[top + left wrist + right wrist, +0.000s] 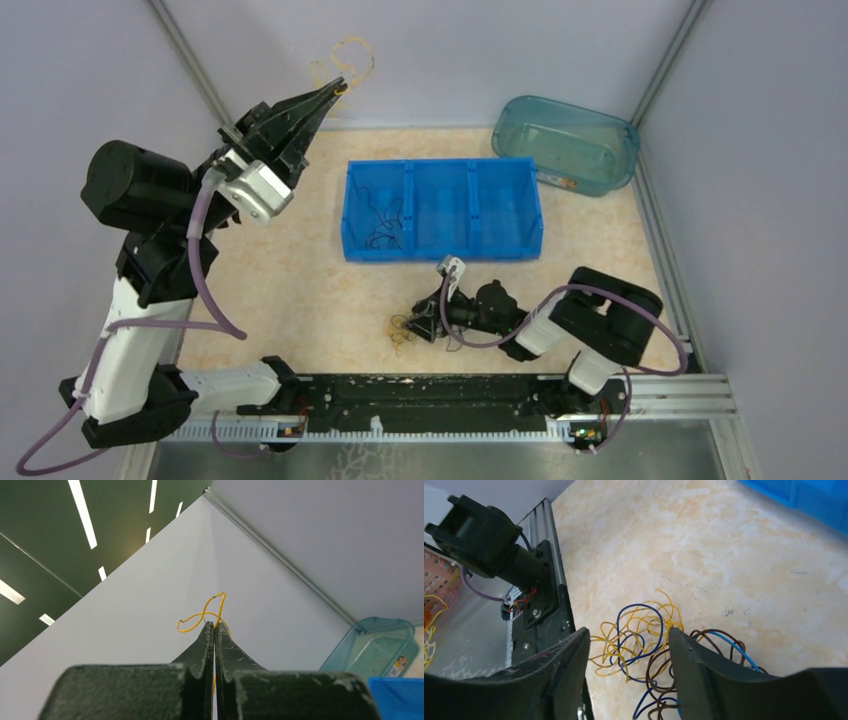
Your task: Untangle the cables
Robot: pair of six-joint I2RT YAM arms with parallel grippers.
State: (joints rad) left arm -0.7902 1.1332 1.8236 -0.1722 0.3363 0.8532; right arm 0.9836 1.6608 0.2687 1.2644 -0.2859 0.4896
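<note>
My left gripper (340,88) is raised high at the back left, pointing at the rear wall. It is shut on a single yellow cable (350,55). In the left wrist view that yellow cable (200,617) curls out above the pressed-together fingertips (209,630). A tangle of yellow, blue and brown cables (405,328) lies on the table near the front. My right gripper (425,322) is low over it and open. In the right wrist view the tangle (639,635) sits between and below the spread fingers (569,655), which are not closed on it.
A blue three-compartment bin (443,165) stands mid-table, with a few dark cables (385,220) in its left compartment. A teal tub (565,145) sits at the back right. A black mounting rail (450,400) runs along the front edge. Walls close in the left, back and right.
</note>
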